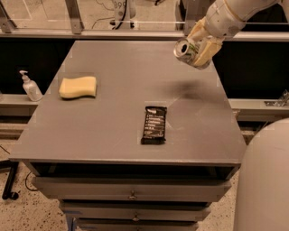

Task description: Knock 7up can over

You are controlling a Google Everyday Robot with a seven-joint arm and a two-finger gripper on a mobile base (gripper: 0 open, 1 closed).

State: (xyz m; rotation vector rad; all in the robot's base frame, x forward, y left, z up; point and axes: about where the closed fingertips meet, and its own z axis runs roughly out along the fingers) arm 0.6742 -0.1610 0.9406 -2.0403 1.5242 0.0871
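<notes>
The 7up can (pixel 185 49) is a small silvery can with its top facing the camera. It is tilted and held in the air above the far right part of the grey table (pixel 113 108). My gripper (pixel 198 48) is shut on the can, with its cream-coloured fingers (pixel 207 53) on both sides of it. The white arm (pixel 235 13) reaches in from the upper right. The can's shadow (pixel 189 90) lies on the table below it.
A dark snack bar (pixel 154 124) lies flat near the table's middle front. A yellow sponge (pixel 78 86) lies at the left. A soap dispenser bottle (pixel 30 86) stands on a ledge beyond the left edge. Drawers (pixel 131 189) are under the table. A white robot body (pixel 264 180) fills the lower right.
</notes>
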